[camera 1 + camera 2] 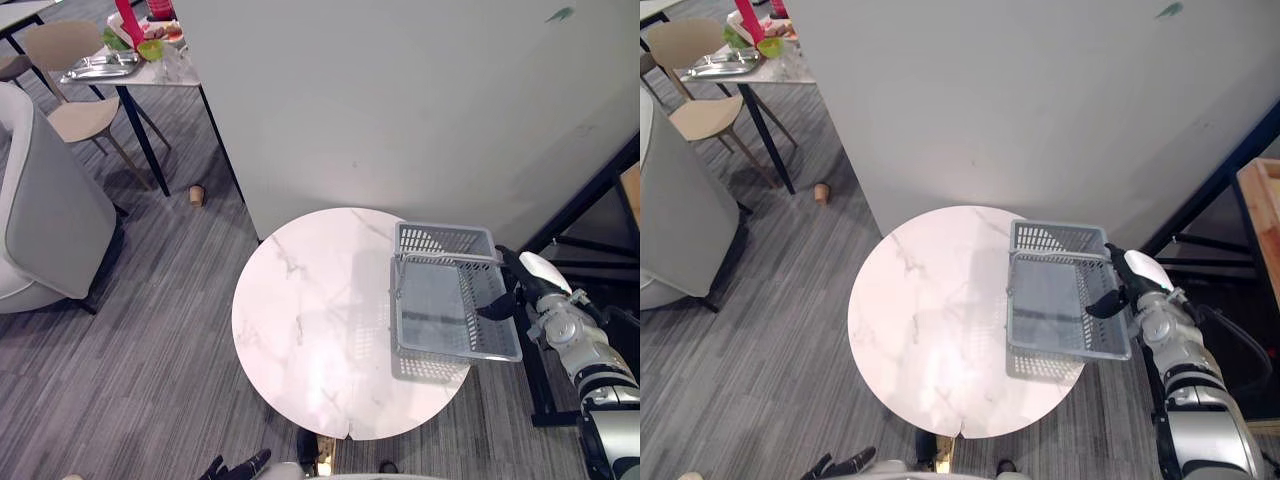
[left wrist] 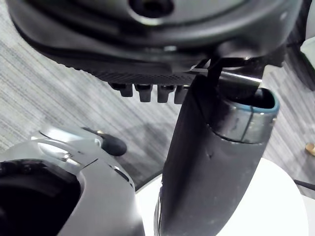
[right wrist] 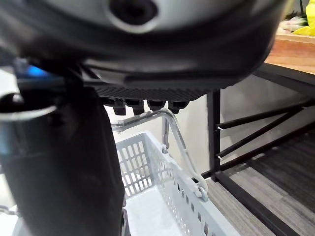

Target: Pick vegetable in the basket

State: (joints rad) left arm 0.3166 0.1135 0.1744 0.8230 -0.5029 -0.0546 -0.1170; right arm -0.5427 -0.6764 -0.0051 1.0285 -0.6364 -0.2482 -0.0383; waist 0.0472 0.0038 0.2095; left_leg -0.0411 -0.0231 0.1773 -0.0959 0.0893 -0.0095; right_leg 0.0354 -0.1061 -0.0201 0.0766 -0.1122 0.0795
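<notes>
Left eye view shows the right hand (image 1: pixel 512 292) open at the empty basket's (image 1: pixel 445 240) right rim, while what look like green vegetables (image 1: pixel 150 48) lie well apart, far off to its left on another table (image 1: pixel 172 70).

A round white marble table (image 1: pixel 300 330) stands on grey striped carpet (image 1: pixel 150 350), close against a white partition wall (image 1: pixel 400 100). Beyond the wall's left end, 1 small marble-topped table (image 1: pixel 165 68) carries a metal tray (image 1: pixel 100 67), with 1 beige chair (image 1: pixel 75 80) beside it. 1 grey armchair (image 1: pixel 45 220) stands at the far left. 1 brown cup (image 1: pixel 197 195) lies on the carpet. A black metal frame (image 1: pixel 590 210) stands right of the round table.
</notes>
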